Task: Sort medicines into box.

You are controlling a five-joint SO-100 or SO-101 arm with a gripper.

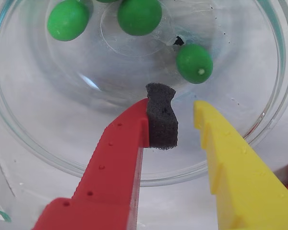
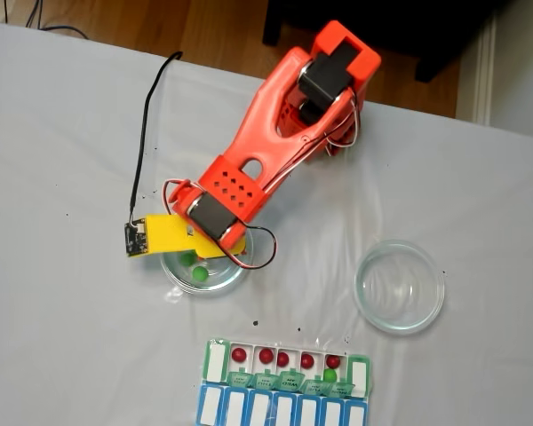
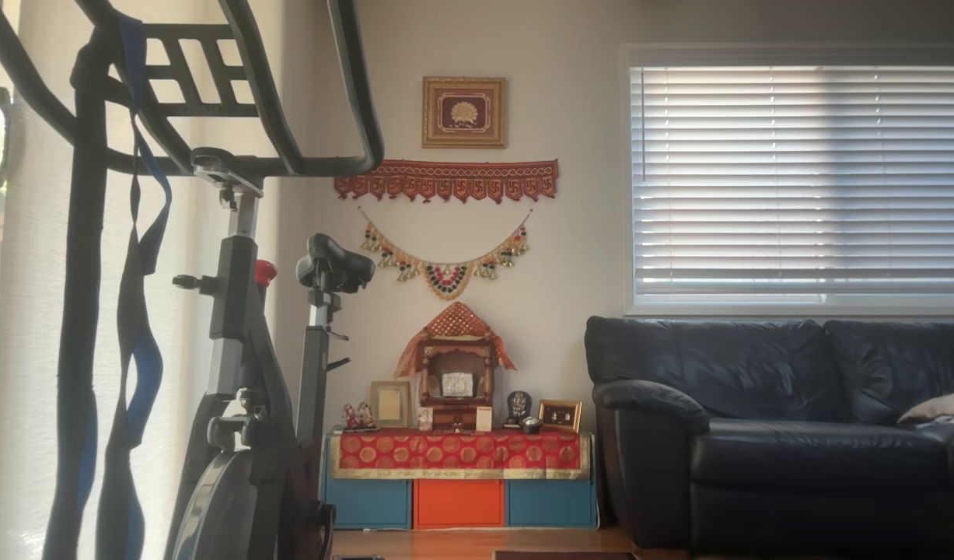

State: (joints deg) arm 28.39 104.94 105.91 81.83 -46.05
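The jaws (image 1: 185,125) are seen parted over the glass dish (image 1: 33,139) in the wrist view, a red finger (image 1: 115,167) on the left carrying a dark foam pad (image 1: 162,117), a yellow finger (image 1: 230,163) on the right, and nothing gripped between them. Just beyond the tips, a green ball (image 1: 194,63) is found lying on the dish floor, slightly right of the gap and not touched by either finger. Three more green balls (image 1: 68,19) (image 1: 139,15) are spotted farther off, toward the far left and far middle of the dish.

From the fixed view, the orange arm (image 2: 266,133) is shown reaching down over the left dish (image 2: 176,277), with green balls glimpsed beneath the yellow finger (image 2: 164,232). A second clear dish (image 2: 400,286) is seen well apart to the right on the white bench (image 2: 62,337). The box (image 2: 215,360) is placed at the near edge, its green row holding five dark red balls (image 2: 239,354) and one green ball (image 2: 330,375), with a blue row (image 2: 209,408) adjoining on the near side.
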